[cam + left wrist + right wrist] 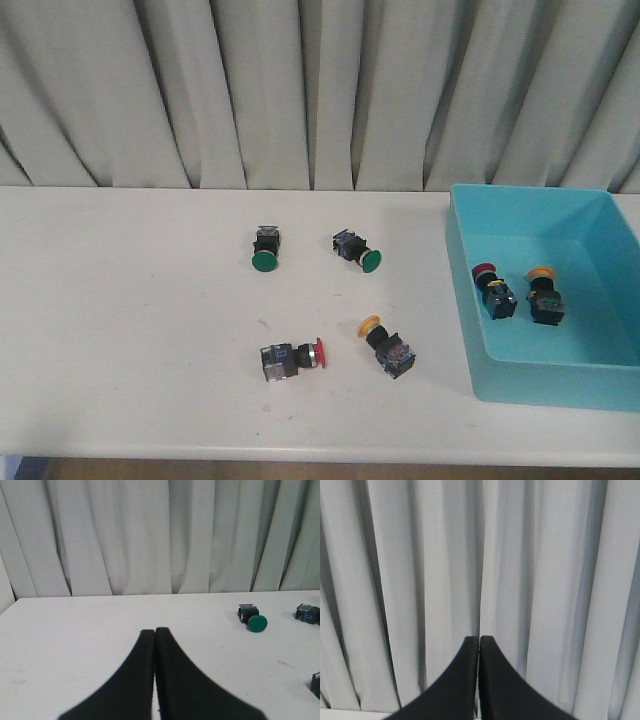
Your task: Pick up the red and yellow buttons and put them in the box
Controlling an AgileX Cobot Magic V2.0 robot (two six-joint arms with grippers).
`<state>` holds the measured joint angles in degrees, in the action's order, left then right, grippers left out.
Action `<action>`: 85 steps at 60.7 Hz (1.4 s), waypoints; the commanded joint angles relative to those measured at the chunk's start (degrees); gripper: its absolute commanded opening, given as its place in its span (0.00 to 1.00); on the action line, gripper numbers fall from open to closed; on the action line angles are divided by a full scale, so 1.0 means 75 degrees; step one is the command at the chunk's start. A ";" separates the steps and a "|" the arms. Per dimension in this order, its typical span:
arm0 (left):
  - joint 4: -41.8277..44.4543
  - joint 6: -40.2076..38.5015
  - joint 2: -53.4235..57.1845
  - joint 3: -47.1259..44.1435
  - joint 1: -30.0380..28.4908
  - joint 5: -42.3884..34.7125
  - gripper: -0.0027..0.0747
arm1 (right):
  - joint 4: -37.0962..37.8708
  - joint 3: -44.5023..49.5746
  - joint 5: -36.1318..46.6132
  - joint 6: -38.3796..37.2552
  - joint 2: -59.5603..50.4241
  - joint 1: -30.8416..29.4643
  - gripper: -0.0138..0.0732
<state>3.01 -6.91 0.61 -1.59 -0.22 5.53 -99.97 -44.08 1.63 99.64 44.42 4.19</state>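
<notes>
Table (120,330): white, long, grey curtain (300,90) behind it.
Box (470,300): light blue open bin on the right side of the table, low walls.
In box: red button (492,287) and yellow button (543,293), side by side near the box's left half, close but apart, both lying on the floor of the box.
On table, red: red button on table (292,358), lying on its side, cap pointing right, front-centre of the table.
On table, yellow: yellow button on table (387,345), just right of the red one, tilted, cap toward back-left, well left of the box wall.
Green ones: green button (264,250) and second green button (357,250), farther back, apart from each other; the left wrist view shows the first at (252,618), caps facing forward.
Left claw (155,631): fingers pressed together, nothing between them, over bare table, well away from the buttons.
Right claw (479,639): fingers pressed together, empty, facing the curtain.
Front view: neither arm shows.
</notes>
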 commanded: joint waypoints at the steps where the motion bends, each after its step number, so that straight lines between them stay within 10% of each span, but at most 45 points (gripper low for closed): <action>1: -0.0051 -0.0027 0.0111 -0.0359 0.0005 -0.0534 0.03 | -0.0320 -0.0209 -0.0170 0.0045 -0.0025 0.0004 0.15; 63: -0.0051 -0.0027 0.0111 -0.0359 0.0005 -0.0534 0.03 | -0.0038 -0.0209 -0.0093 -0.0034 0.0019 0.0004 0.15; 71: -0.0051 -0.0027 0.0111 -0.0359 0.0005 -0.0534 0.03 | 0.2842 -0.0209 -0.0890 -0.1792 0.0039 0.0004 0.15; 85: -0.0051 -0.0027 0.0111 -0.0359 0.0005 -0.0534 0.03 | 0.9456 -0.0209 -0.1572 -0.8529 -0.0166 0.0004 0.15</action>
<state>3.01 -6.91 0.61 -1.59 -0.22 5.53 -48.35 -44.08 -10.96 55.29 44.25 4.22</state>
